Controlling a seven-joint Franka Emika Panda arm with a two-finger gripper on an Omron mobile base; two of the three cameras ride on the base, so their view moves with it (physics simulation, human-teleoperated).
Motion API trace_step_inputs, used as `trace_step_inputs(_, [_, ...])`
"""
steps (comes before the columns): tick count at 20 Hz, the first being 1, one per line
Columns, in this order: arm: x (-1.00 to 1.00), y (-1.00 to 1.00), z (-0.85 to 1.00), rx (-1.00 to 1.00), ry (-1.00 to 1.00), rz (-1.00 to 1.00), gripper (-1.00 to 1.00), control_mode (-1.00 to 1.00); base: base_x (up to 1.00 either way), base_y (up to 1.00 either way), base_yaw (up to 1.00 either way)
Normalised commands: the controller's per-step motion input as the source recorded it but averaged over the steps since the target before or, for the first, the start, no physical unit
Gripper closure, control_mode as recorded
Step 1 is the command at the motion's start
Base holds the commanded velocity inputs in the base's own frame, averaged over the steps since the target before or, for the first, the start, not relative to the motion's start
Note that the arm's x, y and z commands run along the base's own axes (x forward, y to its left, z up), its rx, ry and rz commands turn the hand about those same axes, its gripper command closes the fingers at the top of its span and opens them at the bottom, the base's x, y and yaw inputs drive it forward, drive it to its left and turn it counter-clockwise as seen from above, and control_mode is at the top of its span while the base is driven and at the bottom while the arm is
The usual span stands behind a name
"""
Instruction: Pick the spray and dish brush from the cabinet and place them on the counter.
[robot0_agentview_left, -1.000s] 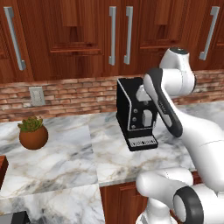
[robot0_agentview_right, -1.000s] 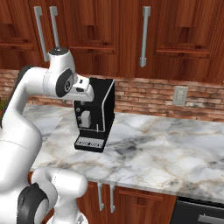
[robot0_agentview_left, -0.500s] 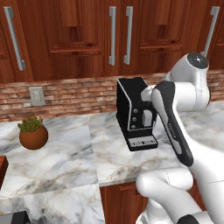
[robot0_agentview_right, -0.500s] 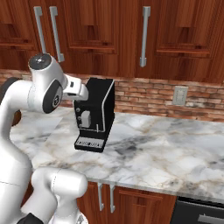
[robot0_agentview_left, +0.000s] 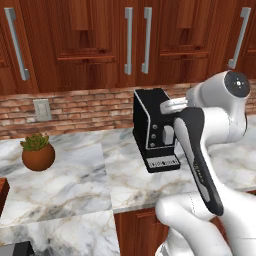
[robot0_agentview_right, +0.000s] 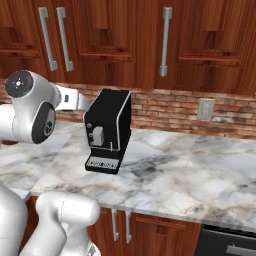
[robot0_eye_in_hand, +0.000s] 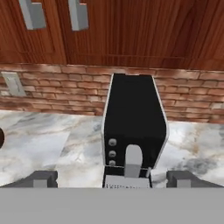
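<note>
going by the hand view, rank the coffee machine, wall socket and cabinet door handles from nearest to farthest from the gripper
Measured from the open gripper:
1. Coffee machine, straight ahead on the counter, just past the fingertips.
2. Wall socket, on the brick wall, off to the left.
3. Cabinet door handles, up high on the closed cabinet.

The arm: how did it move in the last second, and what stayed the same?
The arm's upper joint swung further to the right, away from the coffee machine, in the left base view, and the opposite way in the right base view. Nothing was taken or released; the jaws are open and empty in the hand view. The coffee machine, the potted plant, the counter and the closed cabinet doors stayed the same.
</note>
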Motion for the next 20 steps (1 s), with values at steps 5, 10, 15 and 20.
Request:
trace_step_inputs(5, [-0.31,0.02,0.34,0.00,-0.31,0.05,-1.00,-1.00,0.00,0.00,0.00])
trace_step_inputs(10, [-0.25,0.00,0.28,0.00,-0.28,0.04,-1.00,-1.00,0.00,0.00,0.00])
trace_step_inputs(15, [-0.08,0.02,0.20,0.00,-0.21,0.02,-1.00,-1.00,0.00,0.00,0.00])
trace_step_inputs(20, [0.00,0.10,0.20,0.00,-0.17,0.00,-1.00,-1.00,0.00,0.00,0.00])
